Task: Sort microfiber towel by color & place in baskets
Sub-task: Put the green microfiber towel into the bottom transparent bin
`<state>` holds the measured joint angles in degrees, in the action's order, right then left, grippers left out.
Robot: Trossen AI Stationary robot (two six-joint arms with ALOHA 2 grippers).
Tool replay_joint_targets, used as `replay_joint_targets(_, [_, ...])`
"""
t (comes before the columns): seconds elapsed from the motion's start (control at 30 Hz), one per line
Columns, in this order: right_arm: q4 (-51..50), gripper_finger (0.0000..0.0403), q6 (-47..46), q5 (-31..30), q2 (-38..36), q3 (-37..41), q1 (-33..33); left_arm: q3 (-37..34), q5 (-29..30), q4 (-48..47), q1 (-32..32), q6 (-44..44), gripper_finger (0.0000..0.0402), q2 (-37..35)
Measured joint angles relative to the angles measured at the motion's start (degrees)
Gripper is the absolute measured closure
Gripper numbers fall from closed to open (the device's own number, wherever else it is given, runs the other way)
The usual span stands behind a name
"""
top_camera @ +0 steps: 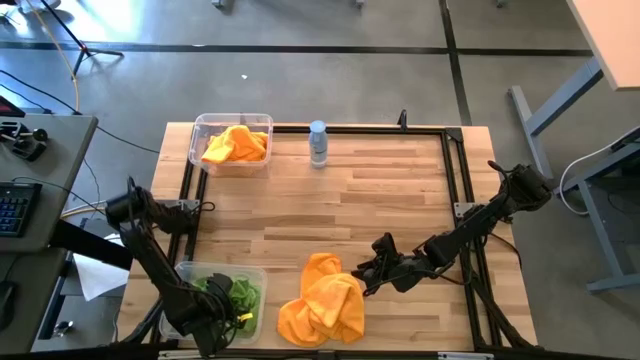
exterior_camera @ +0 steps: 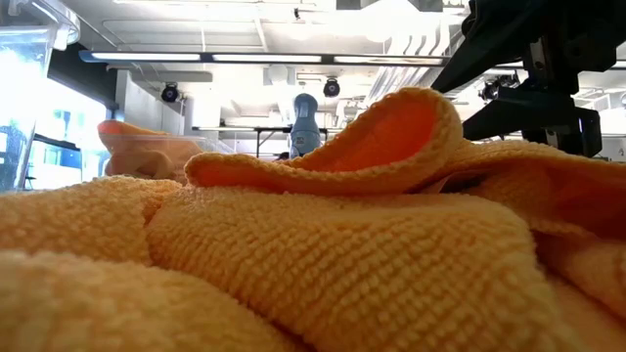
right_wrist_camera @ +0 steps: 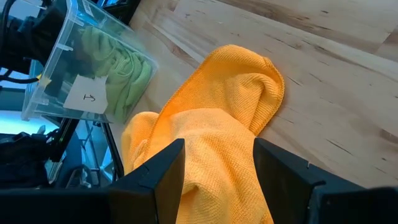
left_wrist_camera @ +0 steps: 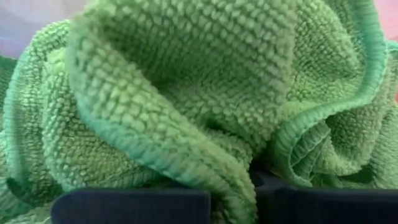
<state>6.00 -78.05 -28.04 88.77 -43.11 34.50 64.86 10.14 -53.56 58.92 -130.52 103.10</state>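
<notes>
At the near edge of the worktop, toward the middle, a heap of orange towels (top_camera: 322, 306) is lying crumpled, soft and nubbly, with one fold standing up in a rounded loop. The right gripper (top_camera: 372, 268) is hovering just beside the heap's right side, its fingers (right_wrist_camera: 163, 180) standing apart with the orange cloth showing between them and nothing clamped.

In the near left corner, a clear basket (top_camera: 254, 273) is holding the green towels (top_camera: 238, 294), bunched in deep ruffled folds with a ribbed hem curling along the edges. A small white label (right_wrist_camera: 88, 99) is sitting on this basket's wall. The left gripper (top_camera: 222, 320) is reaching down into that basket, right against the green cloth; from the left wrist view the towel (left_wrist_camera: 186, 93) is filling almost everything ahead of the dark fingers (left_wrist_camera: 130, 207), and whether they are apart or together cannot be told.

Across the bare wooden worktop (top_camera: 380, 200), at the far edge, a small clear water bottle (top_camera: 318, 143) is standing upright. Just beside it, in the far left corner, the second clear basket (top_camera: 200, 128) is holding another orange towel (top_camera: 236, 146), piled loosely inside.
</notes>
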Motion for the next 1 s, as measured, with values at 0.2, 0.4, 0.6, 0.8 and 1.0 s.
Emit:
replay_joint_targets(0.2, [0.07, 0.0217, -0.28, 0.0, 0.0, 0.0, 0.0, 0.09, 1.12, 0.27, 0.06, -0.35, 0.0401, 1.69])
replay_joint_targets(0.4, [0.09, 0.0217, -1.46, 0.0, 0.0, 0.02, 0.0, 0.16, 2.05, 0.36, 0.11, -0.61, 0.0401, 2.11])
replay_joint_targets(0.6, [0.11, 0.0217, -1.46, -0.02, 0.0, 0.02, 0.0, 1.98, 2.41, -2.75, 0.01, 2.38, 0.0378, 1.04])
replay_joint_targets(0.8, [0.12, 0.0217, -1.46, -0.02, 0.0, 0.02, 0.0, 2.8, 2.47, -4.9, -0.09, 5.25, 0.0331, -1.55])
replay_joint_targets(1.0, [0.11, 0.0217, -1.43, -0.04, 0.0, 0.02, 0.0, 2.8, 0.0, -5.03, -0.09, 5.73, 0.0286, -5.54])
